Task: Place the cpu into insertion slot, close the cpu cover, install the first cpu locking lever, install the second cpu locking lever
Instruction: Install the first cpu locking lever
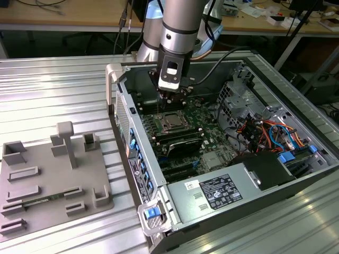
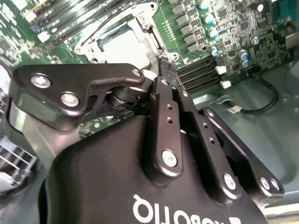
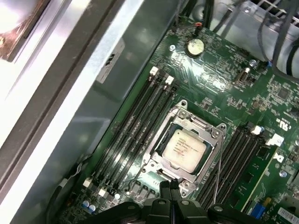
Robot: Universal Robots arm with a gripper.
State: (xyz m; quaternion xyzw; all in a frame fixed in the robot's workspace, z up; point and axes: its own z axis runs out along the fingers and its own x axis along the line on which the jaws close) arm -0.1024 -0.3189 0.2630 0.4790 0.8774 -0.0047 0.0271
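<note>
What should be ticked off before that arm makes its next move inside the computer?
1. The cpu lies flat in place: ok.
2. The cover is down around the cpu: ok.
3. The lever is locked: cannot tell; it shows as a thin wire beside the cover.
4. The gripper is close to the cover's edge: ok, seen in both wrist views.
5. The gripper is shut: ok; it pinches nothing.
</note>
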